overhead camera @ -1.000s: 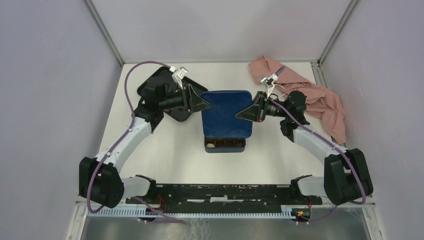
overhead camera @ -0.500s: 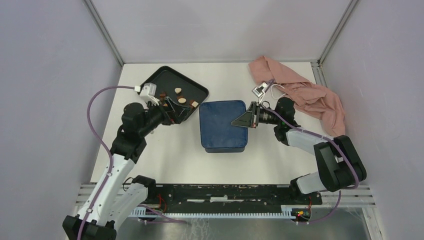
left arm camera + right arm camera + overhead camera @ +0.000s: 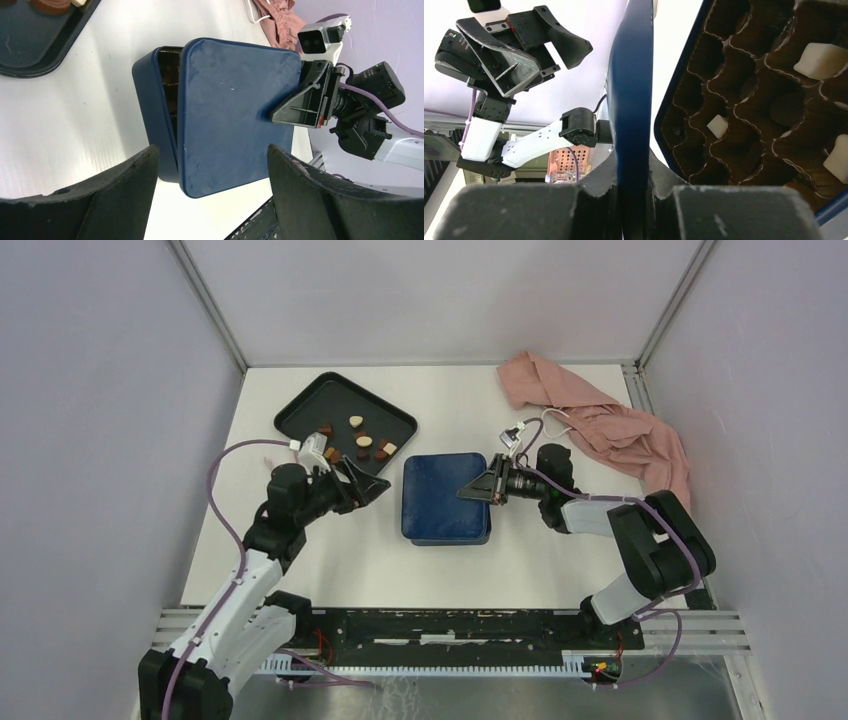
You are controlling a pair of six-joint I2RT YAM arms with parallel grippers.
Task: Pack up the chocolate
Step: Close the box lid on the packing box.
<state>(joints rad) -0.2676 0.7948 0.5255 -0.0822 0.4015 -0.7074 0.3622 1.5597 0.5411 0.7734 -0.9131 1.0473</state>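
Blue lid [image 3: 445, 495] lies partly over the box [image 3: 145, 85], so the box is not shut yet. A few bits of chocolate [image 3: 821, 59] sit in the box holes. Many holes look bare, and more bits wait on the black tray [image 3: 310, 410]. The right end effector [image 3: 482, 488] is pinched tight on the lid's edge. The left end effector [image 3: 368, 485] is wide open, holds nothing, and hangs just beside the box.
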